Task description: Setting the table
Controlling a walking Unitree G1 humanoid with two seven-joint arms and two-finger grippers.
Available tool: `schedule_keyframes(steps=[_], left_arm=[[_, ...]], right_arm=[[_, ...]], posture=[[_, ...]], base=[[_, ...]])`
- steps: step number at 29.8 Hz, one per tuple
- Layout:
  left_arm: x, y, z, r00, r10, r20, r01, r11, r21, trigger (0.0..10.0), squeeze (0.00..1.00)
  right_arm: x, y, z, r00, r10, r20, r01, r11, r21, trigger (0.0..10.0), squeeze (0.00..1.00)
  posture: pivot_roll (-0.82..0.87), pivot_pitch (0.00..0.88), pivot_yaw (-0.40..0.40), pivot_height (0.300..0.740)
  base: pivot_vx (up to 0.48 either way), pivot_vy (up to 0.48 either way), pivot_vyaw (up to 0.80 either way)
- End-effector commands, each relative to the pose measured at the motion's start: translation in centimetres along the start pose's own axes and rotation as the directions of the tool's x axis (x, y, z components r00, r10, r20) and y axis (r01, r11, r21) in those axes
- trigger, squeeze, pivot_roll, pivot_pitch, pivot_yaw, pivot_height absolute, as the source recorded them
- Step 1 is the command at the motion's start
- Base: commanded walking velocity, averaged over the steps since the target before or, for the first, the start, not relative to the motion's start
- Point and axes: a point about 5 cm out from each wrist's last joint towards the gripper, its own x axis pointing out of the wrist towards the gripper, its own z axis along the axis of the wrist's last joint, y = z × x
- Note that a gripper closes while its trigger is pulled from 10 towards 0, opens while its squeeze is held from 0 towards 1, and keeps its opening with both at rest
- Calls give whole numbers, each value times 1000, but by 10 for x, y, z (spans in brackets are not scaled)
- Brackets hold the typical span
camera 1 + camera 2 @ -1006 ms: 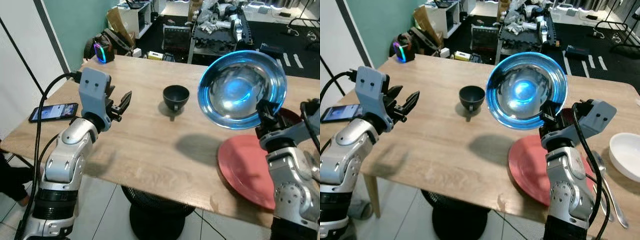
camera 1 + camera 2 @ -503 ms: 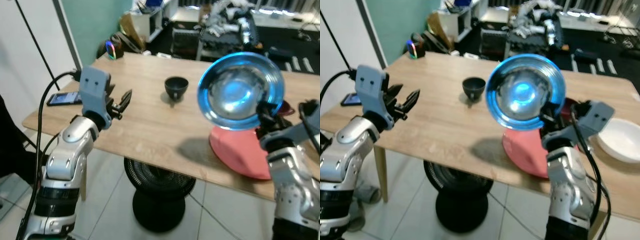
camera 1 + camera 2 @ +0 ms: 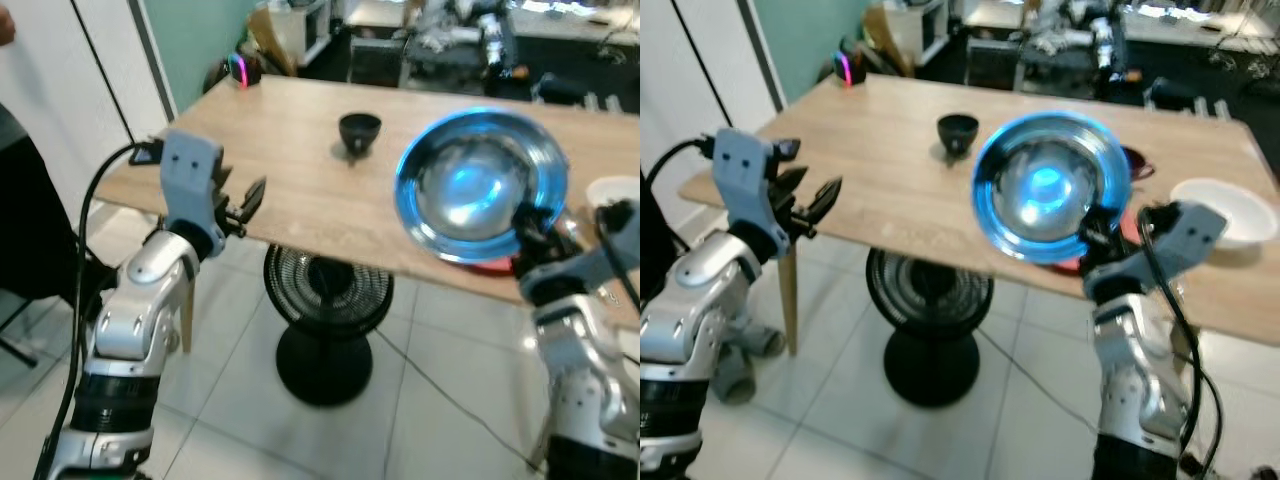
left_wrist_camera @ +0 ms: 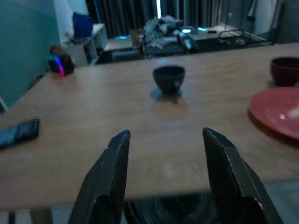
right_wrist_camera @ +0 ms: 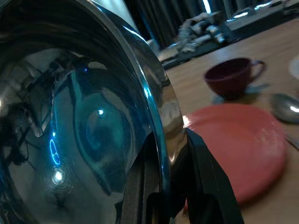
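My right gripper (image 3: 527, 224) is shut on the rim of a shiny blue metal bowl (image 3: 482, 187), which I hold tilted up in the air in front of the wooden table (image 3: 290, 160). Behind the bowl a red plate (image 5: 238, 144) lies near the table's front edge, with a dark red cup (image 5: 231, 77) beyond it. A small black cup (image 3: 359, 130) stands mid-table. My left gripper (image 4: 166, 135) is open and empty, raised at the table's left front corner and pointing across it.
A white bowl (image 3: 1223, 210) and a spoon (image 5: 285, 103) lie at the table's right end. A phone (image 4: 18, 130) rests at its left edge. A black fan (image 3: 325, 300) stands on the tiled floor under the table. A person (image 3: 30, 230) is at the far left.
The whole view has pulled back from the table, so more floor and the fan now show. Both arms keep their pose, and the blue bowl stays in my right gripper.
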Motion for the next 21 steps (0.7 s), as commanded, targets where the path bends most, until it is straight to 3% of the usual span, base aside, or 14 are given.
schedule_keyframes(steps=[1, 4, 10, 21], left_arm=[[-2, 5, -3, 1000, 13, -12, -13, 1000, -1, 10000, 0], [-2, 5, -2, 1000, 13, -11, -13, 1000, -1, 10000, 0], [-1, 5, -2, 1000, 14, -9, -14, 1000, -2, 10000, 0], [0, 4, -2, 1000, 7, -7, -7, 1000, -6, 10000, 0]], right_arm=[[0, 8, 0, 999, 32, 11, -32, 999, 18, 10000, 0], [0, 8, 0, 999, 32, 11, -32, 999, 18, 10000, 0], [0, 9, 0, 999, 32, 12, -32, 999, 18, 10000, 0], [-1, 8, -1, 999, 33, 9, -33, 999, 24, 10000, 0]], posture=[[-71, 27, 95, 740], [-71, 27, 95, 740], [-71, 26, 96, 740], [-73, 26, 98, 740]], base=[[-364, 0, 0], [-339, 0, 0], [0, 0, 0], [0, 0, -778]])
